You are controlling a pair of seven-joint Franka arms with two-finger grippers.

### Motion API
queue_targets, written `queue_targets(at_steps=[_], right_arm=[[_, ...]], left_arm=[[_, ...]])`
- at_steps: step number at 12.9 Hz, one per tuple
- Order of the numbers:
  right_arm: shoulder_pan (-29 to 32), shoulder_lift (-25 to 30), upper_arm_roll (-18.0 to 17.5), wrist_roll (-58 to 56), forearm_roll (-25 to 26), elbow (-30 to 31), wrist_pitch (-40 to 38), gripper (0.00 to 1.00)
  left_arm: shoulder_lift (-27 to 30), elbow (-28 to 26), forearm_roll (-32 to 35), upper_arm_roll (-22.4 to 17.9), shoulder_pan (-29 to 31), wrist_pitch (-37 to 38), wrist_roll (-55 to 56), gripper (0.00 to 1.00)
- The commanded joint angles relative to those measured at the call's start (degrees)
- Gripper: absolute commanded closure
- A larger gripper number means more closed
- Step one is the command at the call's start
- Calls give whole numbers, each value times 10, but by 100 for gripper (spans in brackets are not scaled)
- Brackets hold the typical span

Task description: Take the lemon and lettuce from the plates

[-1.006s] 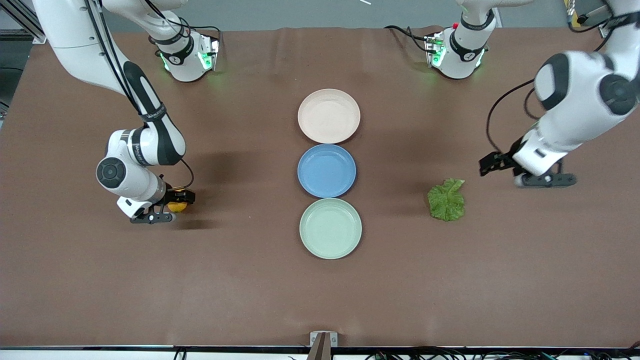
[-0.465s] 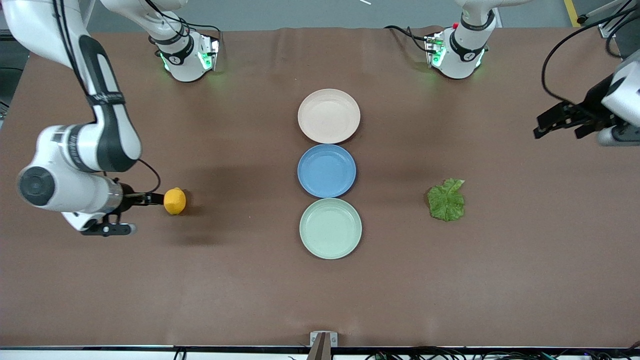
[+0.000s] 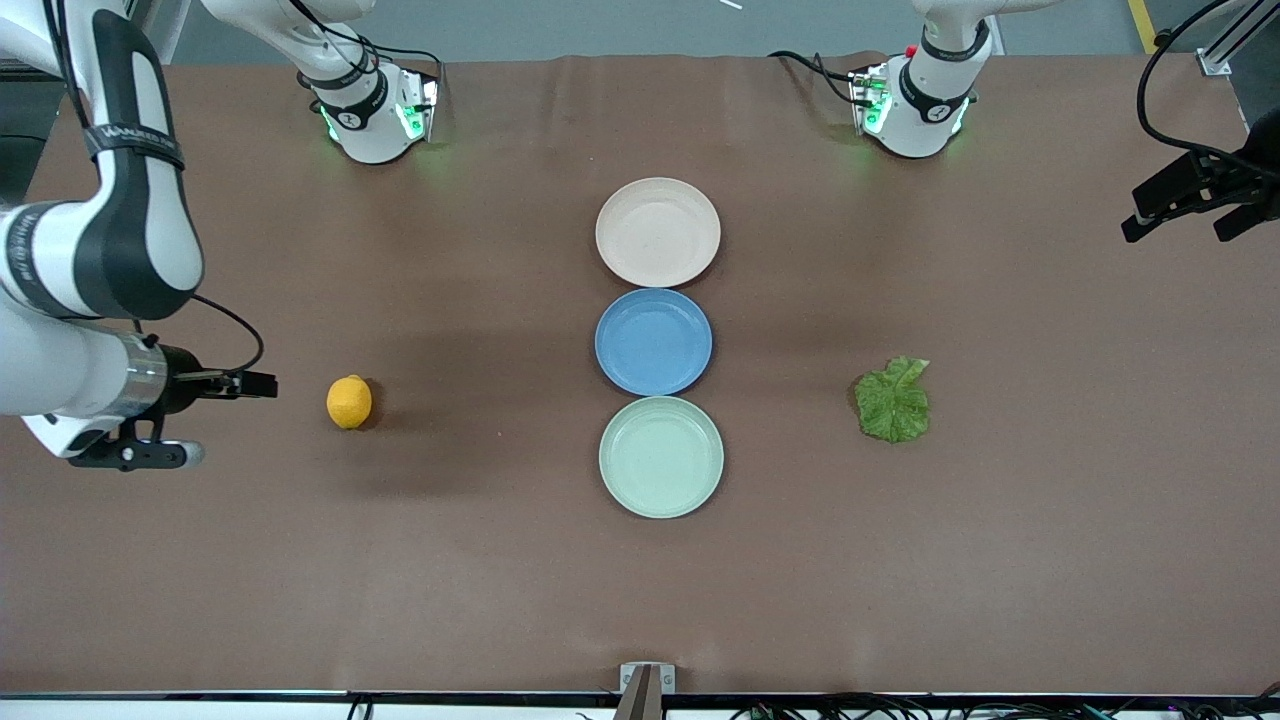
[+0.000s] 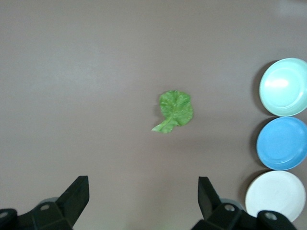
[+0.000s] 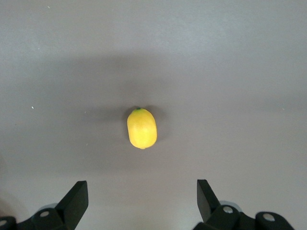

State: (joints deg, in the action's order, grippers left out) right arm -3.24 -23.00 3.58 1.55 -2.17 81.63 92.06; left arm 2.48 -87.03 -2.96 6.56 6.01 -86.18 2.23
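**A:** Where's the lemon (image 3: pixel 349 402)?

**B:** On the bare table (image 3: pixel 500 580), toward the right arm's end from the blue plate (image 3: pixel 653 341) and well apart from it, touching nothing. It lies on its side, and no plate is under it.

**A:** And the lettuce (image 3: pixel 893 400)?

**B:** Flat on the table too, toward the left arm's end from the blue plate, about as far out as the lemon. In the left wrist view its pale stem points away from the plates.

**A:** The plates themselves?

**B:** Three in a row, rims nearly touching. The beige-pink plate (image 3: pixel 657 231) is farther from the front camera than the blue plate, the mint green plate (image 3: pixel 661 457) nearer. All three hold nothing.

**A:** What are the claws doing?

**B:** The right gripper (image 3: pixel 255 384) is up in the air, toward the right arm's end from the lemon and clear of it. Its fingers (image 5: pixel 74 200) are spread wide with nothing between them. The left gripper (image 3: pixel 1180 205) is high up over the table, toward the left arm's end, well apart from the lettuce. Its fingers (image 4: pixel 76 196) are also spread wide and hold nothing.
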Motion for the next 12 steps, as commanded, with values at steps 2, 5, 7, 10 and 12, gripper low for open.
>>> queue_targets(at_steps=[2, 5, 7, 10, 12], right_arm=[[16, -8, -8, 9, 8, -55, -43, 0], [33, -7, -8, 6, 2, -85, -43, 0], [37, -8, -9, 8, -4, -86, -46, 0], [32, -6, -11, 7, -4, -82, -52, 0], [32, -5, -11, 6, -2, -82, -66, 0]], left_arm=[[-17, 20, 29, 6, -2, 14, -7, 0], [-34, 29, 36, 8, -11, 11, -7, 0], [-34, 30, 31, 9, -8, 10, -6, 0], [-33, 30, 31, 9, -7, 10, -6, 0], [-32, 30, 25, 9, -7, 10, -4, 0]])
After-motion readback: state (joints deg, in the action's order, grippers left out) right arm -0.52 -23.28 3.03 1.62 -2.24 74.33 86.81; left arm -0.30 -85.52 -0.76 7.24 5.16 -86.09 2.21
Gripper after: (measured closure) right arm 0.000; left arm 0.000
